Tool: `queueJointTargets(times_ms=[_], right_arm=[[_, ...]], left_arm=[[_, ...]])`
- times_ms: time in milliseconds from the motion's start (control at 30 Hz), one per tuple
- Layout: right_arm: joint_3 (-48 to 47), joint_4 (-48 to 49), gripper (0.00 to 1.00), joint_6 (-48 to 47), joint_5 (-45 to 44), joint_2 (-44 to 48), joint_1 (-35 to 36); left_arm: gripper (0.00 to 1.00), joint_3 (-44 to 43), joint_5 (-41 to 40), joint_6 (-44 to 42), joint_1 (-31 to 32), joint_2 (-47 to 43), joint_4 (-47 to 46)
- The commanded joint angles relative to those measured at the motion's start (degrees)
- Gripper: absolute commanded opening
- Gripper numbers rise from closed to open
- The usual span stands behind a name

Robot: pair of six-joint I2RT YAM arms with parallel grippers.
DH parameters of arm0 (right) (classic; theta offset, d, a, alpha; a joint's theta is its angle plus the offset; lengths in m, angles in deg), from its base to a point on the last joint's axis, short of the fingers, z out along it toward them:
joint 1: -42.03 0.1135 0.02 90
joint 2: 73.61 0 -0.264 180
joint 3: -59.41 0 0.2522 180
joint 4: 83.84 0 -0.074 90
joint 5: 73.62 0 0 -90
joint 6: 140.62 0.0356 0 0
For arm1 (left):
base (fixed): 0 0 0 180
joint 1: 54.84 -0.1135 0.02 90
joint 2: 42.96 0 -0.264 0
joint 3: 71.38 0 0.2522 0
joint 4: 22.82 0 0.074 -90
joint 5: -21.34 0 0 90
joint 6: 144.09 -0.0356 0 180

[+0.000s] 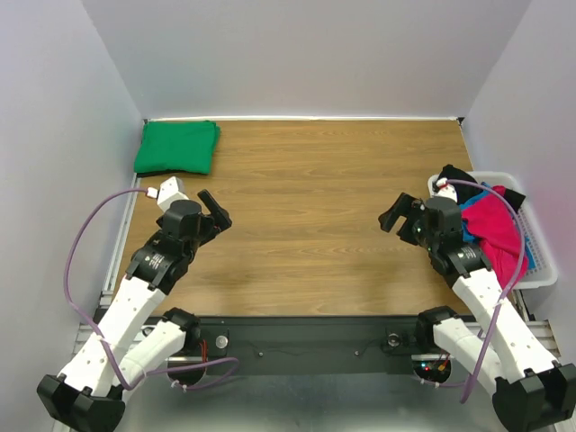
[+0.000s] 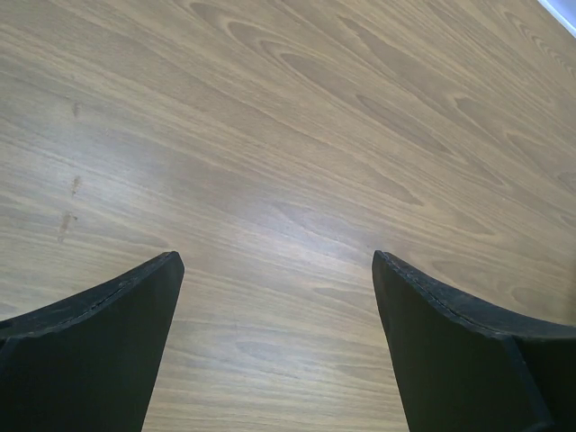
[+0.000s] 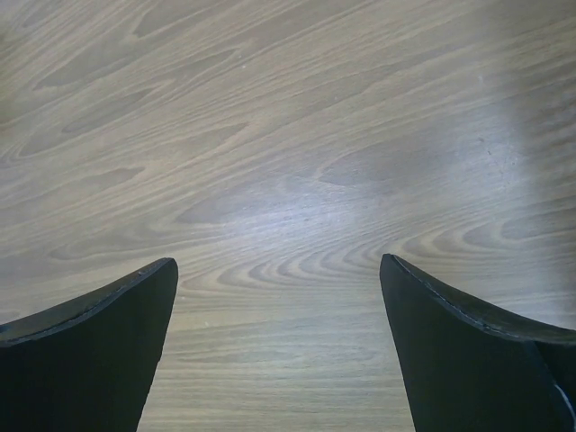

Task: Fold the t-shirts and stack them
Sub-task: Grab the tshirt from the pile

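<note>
left gripper [image 1: 214, 209], right gripper [image 1: 400, 214] fingers spread, empty; shirts [image 1: 499, 229] tangled in basket [image 1: 546, 277] at frame right, one grab may drag several

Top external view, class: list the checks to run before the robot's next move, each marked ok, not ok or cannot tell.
1. Left gripper open, empty: ok.
2. Right gripper open, empty: ok.
3. Emerald green t-shirt folded, far left corner: ok.
4. Wooden table bare between grippers: ok.
5. Crimson red t-shirt, bright blue t-shirt, black t-shirt folded: not ok, heaped in the white slatted plastic basket.
</note>
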Motion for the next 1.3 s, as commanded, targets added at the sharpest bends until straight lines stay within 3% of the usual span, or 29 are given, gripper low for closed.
queueJointTargets(times_ms=[0, 133, 200, 367, 467, 600, 767, 1000, 1133, 1267], right_arm=[[-0.32, 1.24, 1.00, 0.62, 0.53, 0.37, 0.13], [-3.04, 0.54, 1.00, 0.63, -2.89, 0.19, 0.13], [-7.68, -3.14, 1.00, 0.27, -9.38, -2.61, 0.13], [-24.71, -24.71, 1.00, 8.06, -30.53, -16.75, -0.22], [-27.74, -30.65, 1.00, 14.23, -39.34, -19.93, -2.84], [-28.44, -32.60, 1.00, 13.56, -40.17, -17.83, -13.65], [-27.13, -31.64, 1.00, 4.94, -37.11, -17.74, -29.72], [-23.88, -28.65, 1.00, 4.49, -31.64, -19.23, -34.14], [-21.94, -28.64, 0.90, 6.60, -34.02, -18.27, -38.09], [-21.15, -27.86, 0.90, 6.51, -29.55, -17.74, -40.30]], left_arm=[[0.99, -0.99, -1.14, 0.07, 0.31, -2.55, -1.82], [0.99, -0.38, -1.31, -0.01, 0.31, -4.05, -2.17], [0.99, -0.20, -1.05, -0.01, 0.31, -4.31, -2.35], [0.99, -0.11, -0.61, -0.01, 0.23, -3.61, -2.35], [0.99, -0.37, -0.96, -0.02, 0.23, -2.82, -1.91], [0.99, -0.81, -0.61, -0.45, 0.23, -1.59, -1.90], [0.99, -0.90, -0.44, -0.72, 0.23, -0.18, -2.08], [0.99, -2.04, -1.23, -0.72, 0.23, 1.40, -0.59], [0.99, -1.87, -1.40, -0.80, 0.23, 1.40, -0.94], [0.99, -2.22, -1.31, -1.07, 0.23, 2.36, -1.03]])
